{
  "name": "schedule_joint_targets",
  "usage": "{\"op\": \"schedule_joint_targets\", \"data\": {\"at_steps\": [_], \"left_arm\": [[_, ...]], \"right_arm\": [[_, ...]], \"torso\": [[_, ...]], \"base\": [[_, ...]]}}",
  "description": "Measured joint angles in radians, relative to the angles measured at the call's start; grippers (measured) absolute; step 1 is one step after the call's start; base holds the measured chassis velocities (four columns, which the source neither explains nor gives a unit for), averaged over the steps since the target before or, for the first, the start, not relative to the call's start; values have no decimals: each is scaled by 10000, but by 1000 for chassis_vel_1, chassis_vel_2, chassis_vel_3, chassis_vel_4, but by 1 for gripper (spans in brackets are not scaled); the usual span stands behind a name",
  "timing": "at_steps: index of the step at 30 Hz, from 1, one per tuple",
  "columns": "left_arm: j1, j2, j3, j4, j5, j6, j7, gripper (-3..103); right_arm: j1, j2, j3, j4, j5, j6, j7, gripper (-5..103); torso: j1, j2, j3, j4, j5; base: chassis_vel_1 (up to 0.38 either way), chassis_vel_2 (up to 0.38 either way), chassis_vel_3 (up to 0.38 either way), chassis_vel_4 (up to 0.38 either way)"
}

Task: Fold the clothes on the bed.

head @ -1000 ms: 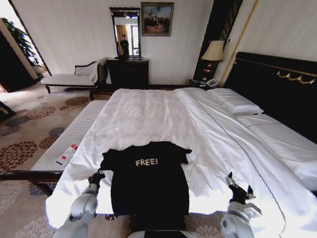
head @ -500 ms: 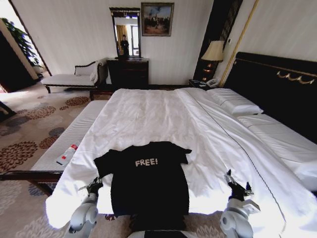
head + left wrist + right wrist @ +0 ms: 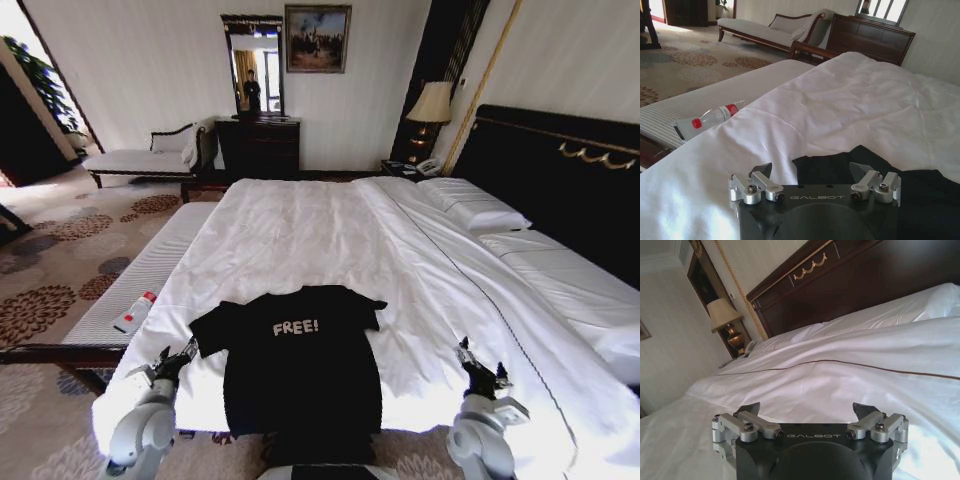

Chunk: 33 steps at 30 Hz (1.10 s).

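fingers: spread wide on both grippers, nothing held; left gripper (image 3: 172, 360) just beside left sleeve, right gripper (image 3: 478, 378) well apart from shirt over bare sheet
shirt (image 3: 298, 360): black, flat, chest up, at near edge of bed (image 3: 300, 230), hem hanging over edge
advice: bring right fingers onto right sleeve edge, pinch only black cloth, keep white sheet out of the grip

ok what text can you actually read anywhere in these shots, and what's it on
"FREE!": white letters on the chest of the black T-shirt lying on the bed.
"GALBOT": on the body of the left claw.
"GALBOT": on the body of the right claw.
The label on the bottle is too small to read.
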State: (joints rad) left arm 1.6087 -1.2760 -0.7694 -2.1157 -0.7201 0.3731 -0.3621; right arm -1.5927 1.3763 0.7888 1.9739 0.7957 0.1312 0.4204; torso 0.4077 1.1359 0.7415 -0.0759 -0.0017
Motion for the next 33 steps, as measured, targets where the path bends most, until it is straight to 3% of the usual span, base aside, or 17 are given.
{"op": "schedule_joint_targets", "data": {"at_steps": [1,8,13,16,19,22,33], "left_arm": [[85,1,-59,-47,11,-41,100,95],[608,-215,-188,-201,314,-250,205,100],[1290,-563,-527,-703,459,-283,63,100],[1632,-731,-831,-946,465,-282,-14,100],[2040,-982,-1238,-1269,470,-276,-67,100],[2232,-1174,-1433,-1367,492,-276,-95,100],[2648,-1871,-1778,-1568,731,-411,-147,100]], "right_arm": [[157,-271,-83,8,438,-100,-19,100],[1138,-1390,-847,-969,1693,-336,-830,100],[1927,-2099,-2043,-2412,2926,-454,-3020,100],[2272,-2024,-2596,-2715,3188,-463,-3337,100],[2665,-1507,-3243,-2644,4196,-805,-2838,100],[2841,-1266,-3551,-2672,4591,-991,-2471,100],[3262,-951,-4022,-3259,4833,-1234,-1677,100]], "torso": [[0,0,0,1,-1],[1,-2,1,8,0],[0,-2,1,-3,-1],[1,-2,0,6,2],[1,-2,1,2,2],[1,-2,0,2,-4],[1,-2,0,0,-2]], "base": [[0,0,0,0],[0,0,0,0],[0,0,0,0],[0,0,0,0],[0,0,0,0],[0,0,0,0],[0,0,0,0]]}}
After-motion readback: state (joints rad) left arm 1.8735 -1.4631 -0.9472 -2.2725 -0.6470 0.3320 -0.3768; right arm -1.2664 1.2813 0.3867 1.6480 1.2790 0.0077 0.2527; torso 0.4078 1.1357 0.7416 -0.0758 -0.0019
